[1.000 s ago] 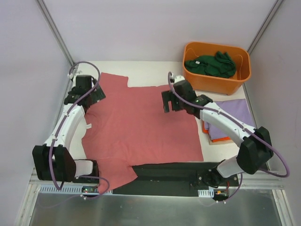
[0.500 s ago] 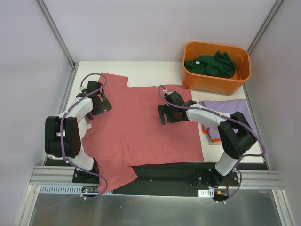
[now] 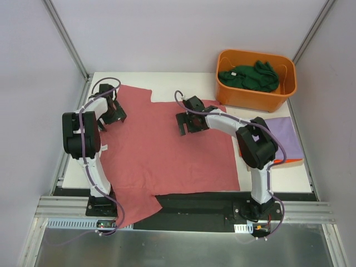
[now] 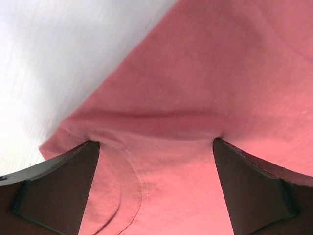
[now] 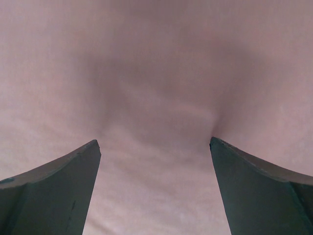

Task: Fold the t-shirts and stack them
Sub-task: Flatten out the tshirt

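Note:
A large dusty red-pink t-shirt [image 3: 161, 150] lies spread flat on the white table, one sleeve hanging over the near edge. My left gripper [image 3: 113, 114] is open, its fingertips pressed down on the shirt's left edge near a curved seam [image 4: 137, 181]. My right gripper [image 3: 188, 123] is open and pressed down on the shirt's upper middle [image 5: 156, 112]. A lavender-purple t-shirt [image 3: 286, 133] lies folded on an orange one [image 3: 286, 162] at the right. A dark green t-shirt [image 3: 250, 76] is bunched in the tub.
A rigid orange plastic tub [image 3: 256, 94] stands at the back right. The folded stack lies beside the right arm. White enclosure walls and metal posts surround the table [image 3: 178, 83]. A black base strip [image 3: 206, 203] runs along the near edge.
Both arms have moved down towards the table. The left gripper came down onto the shirt's left edge, and the right gripper moved left and down over the shirt.

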